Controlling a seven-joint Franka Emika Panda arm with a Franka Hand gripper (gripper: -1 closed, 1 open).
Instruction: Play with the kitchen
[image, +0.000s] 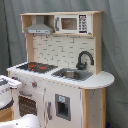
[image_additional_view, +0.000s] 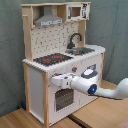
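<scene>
Here arm (image_additional_view: 95, 86) stretched level, end effector (image_additional_view: 55, 80) at kitchen (image_additional_view: 60, 40) front.

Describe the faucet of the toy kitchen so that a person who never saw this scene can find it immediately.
Find the tall white and wood toy kitchen. On its counter, beside the black stovetop, lies the sink. Behind the sink rises the faucet: the only black, arched piece there.

White arm (image_additional_view: 102, 89) extended roughly level, reaching in from the second exterior view's right. Gripper (image_additional_view: 54, 80) at its far end, pointing toward the second exterior view's left. Blue ring on the joint behind the gripper.
</scene>
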